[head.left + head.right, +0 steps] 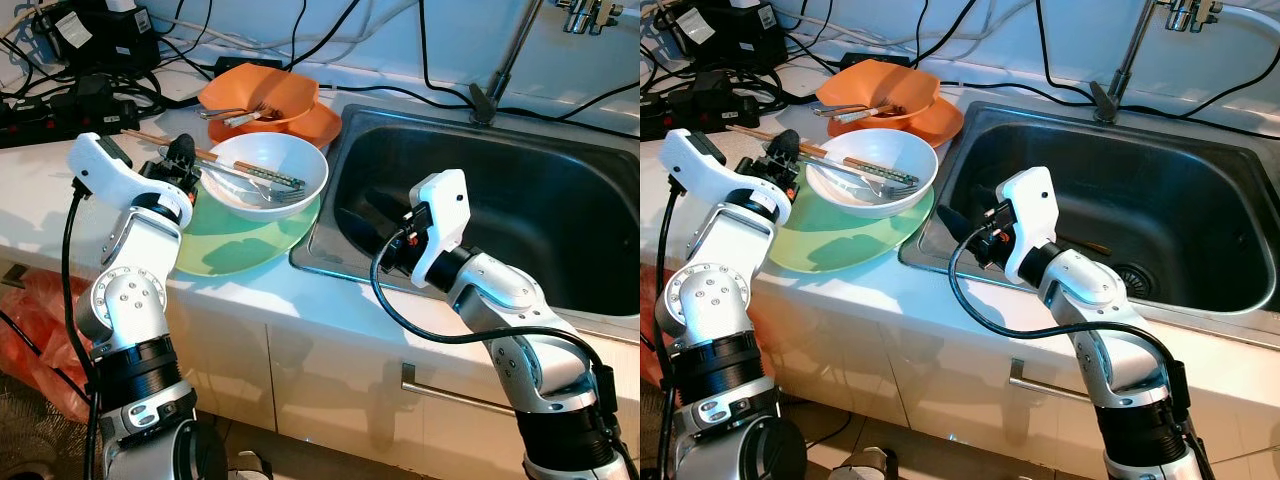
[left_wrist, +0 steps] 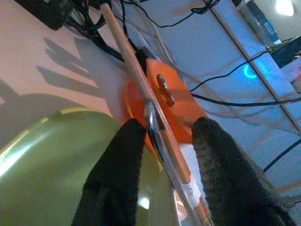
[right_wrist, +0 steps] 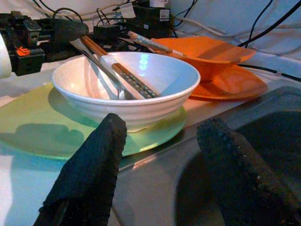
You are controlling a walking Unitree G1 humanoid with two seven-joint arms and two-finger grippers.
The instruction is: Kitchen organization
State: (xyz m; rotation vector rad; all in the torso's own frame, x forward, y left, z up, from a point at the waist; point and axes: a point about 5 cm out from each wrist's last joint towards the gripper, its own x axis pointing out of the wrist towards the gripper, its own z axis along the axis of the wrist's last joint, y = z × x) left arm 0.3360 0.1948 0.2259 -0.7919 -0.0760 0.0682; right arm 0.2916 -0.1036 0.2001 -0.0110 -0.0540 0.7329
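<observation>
Fingers of my left gripper [image 2: 164,155] stand apart, straddling the utensils' [image 2: 157,129] handles at the rim of the white bowl [image 1: 268,172] on the green plate [image 1: 240,245]. Their long axis runs past my fingertips toward the black cables. My right gripper [image 3: 162,155], also open, hovers over the sink [image 1: 520,200] edge, farther off.

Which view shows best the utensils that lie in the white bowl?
The right wrist view: the utensils lean on the white bowl rim, seen close and sharp. Both eye views show them smaller, from above. The left wrist view shows their handles between the left gripper fingers.
</observation>
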